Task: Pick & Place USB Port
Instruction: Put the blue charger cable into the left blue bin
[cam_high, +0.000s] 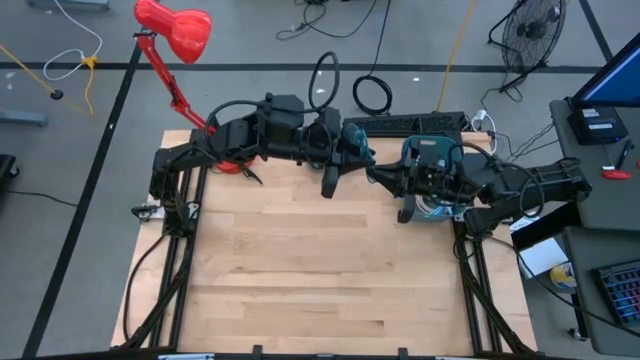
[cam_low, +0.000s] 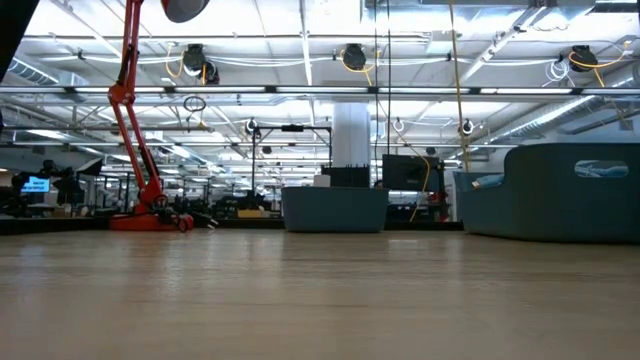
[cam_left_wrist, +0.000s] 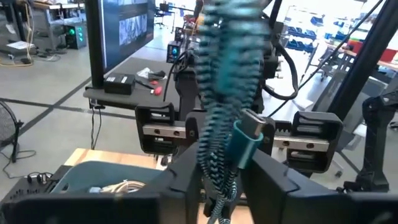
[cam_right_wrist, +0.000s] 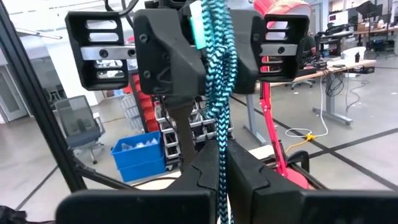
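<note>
Both arms are raised above the far edge of the counter (cam_high: 300, 270), facing each other, and the teal braided USB cable (cam_right_wrist: 217, 93) is strung between them, probably a handover or a re-grip to set the plug straight. The left pincer (cam_left_wrist: 227, 180) is closing on the cable just behind its teal plug (cam_left_wrist: 247, 134), which sticks up free, likely so it can be presented to a port. The right pincer (cam_right_wrist: 221, 171) is closed on the same cable further along, close to the teal bin (cam_high: 435, 180) at the counter's far right corner.
</note>
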